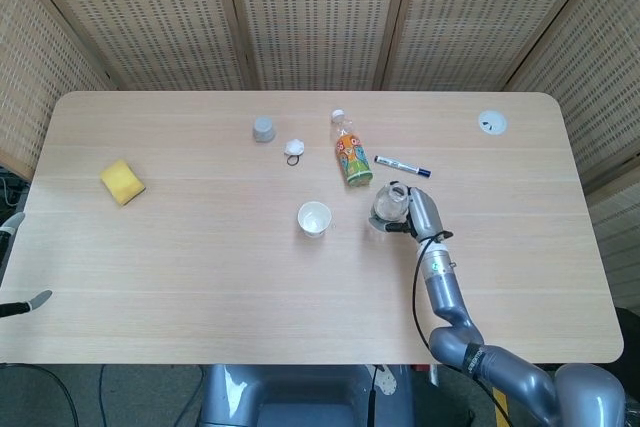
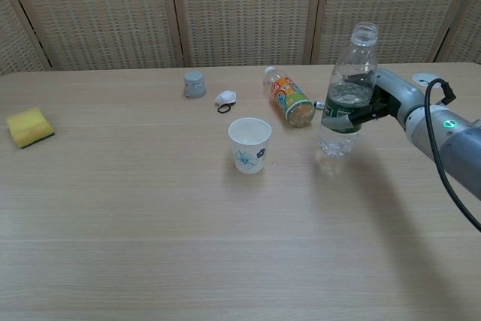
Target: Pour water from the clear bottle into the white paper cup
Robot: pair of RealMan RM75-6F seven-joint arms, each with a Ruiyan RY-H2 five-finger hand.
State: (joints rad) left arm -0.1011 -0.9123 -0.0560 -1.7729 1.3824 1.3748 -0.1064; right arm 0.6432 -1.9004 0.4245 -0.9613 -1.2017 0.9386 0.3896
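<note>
A clear, uncapped bottle [image 2: 344, 95] with a green label and some water in it is held upright, its base above the table. My right hand [image 2: 387, 98] grips it from the right around the label. From above, the bottle [image 1: 388, 204] shows its open mouth, and the right hand [image 1: 418, 211] sits beside it. The white paper cup [image 2: 249, 144] with a blue print stands upright to the bottle's left, about a hand's width away; it appears in the head view too [image 1: 314, 218]. My left hand shows at the left edge of the head view.
An orange-labelled bottle [image 2: 289, 98] lies on its side just behind the clear one. A blue marker [image 1: 402, 165] lies behind it. A grey cap [image 2: 195, 84], a small white cap with a ring [image 2: 224, 98], a yellow sponge [image 2: 29, 126] and a white disc [image 1: 491, 123] lie further off.
</note>
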